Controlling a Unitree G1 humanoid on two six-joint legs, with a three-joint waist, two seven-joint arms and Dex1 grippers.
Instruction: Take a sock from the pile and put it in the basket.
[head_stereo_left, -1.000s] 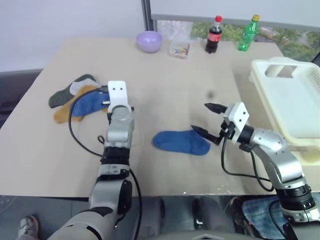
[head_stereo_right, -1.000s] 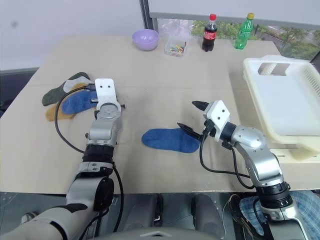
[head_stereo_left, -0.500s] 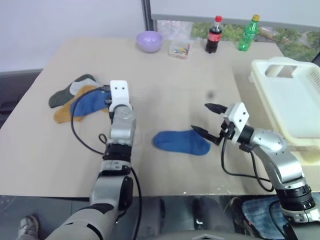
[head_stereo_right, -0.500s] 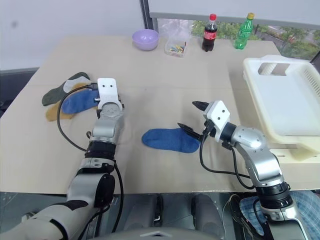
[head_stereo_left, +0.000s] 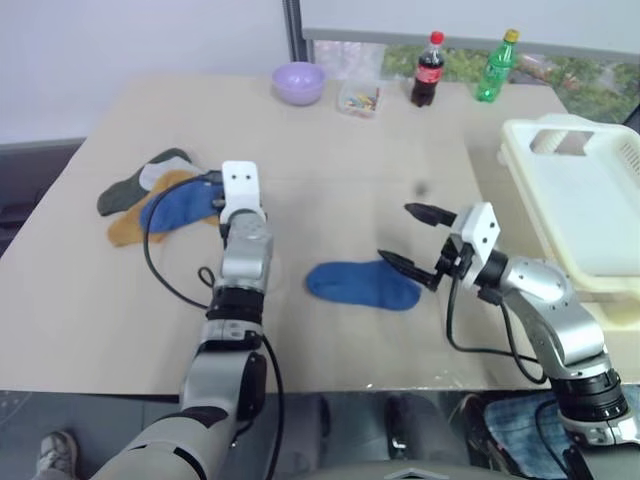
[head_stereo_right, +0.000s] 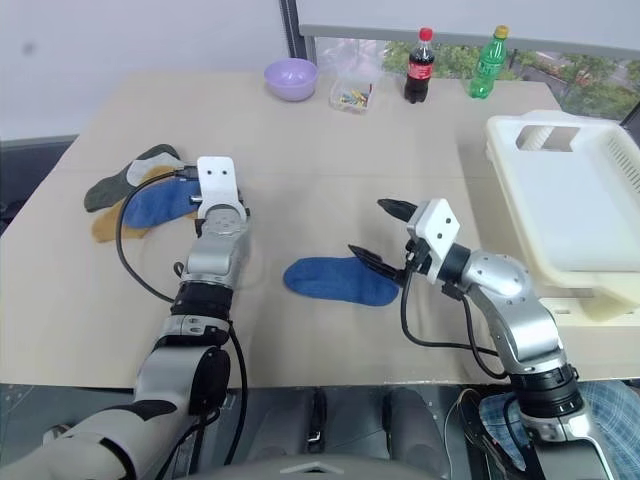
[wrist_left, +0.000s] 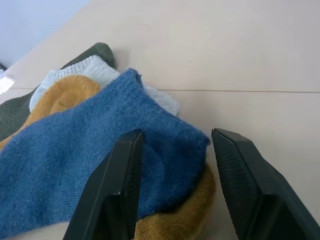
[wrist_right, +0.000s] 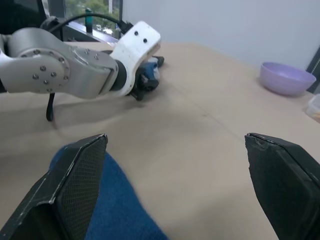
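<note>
Pile (head_stereo_left: 150, 200): at counter's (head_stereo_left: 330, 140) left; left gripper (wrist_left: 172, 165) part-open astride top blue sock, ungripped. Lone sock (head_stereo_left: 362, 285) mid-counter, right gripper (head_stereo_left: 405, 238) wide beside it. Basket (head_stereo_left: 585, 200) far right. Nothing changed; no sock taken yet.

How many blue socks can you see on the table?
2. One blue sock lies alone mid-table; another blue sock tops the pile on the left. More may hide underneath.

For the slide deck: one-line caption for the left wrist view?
Open left end effector straddling the blue sock atop the pile.
</note>
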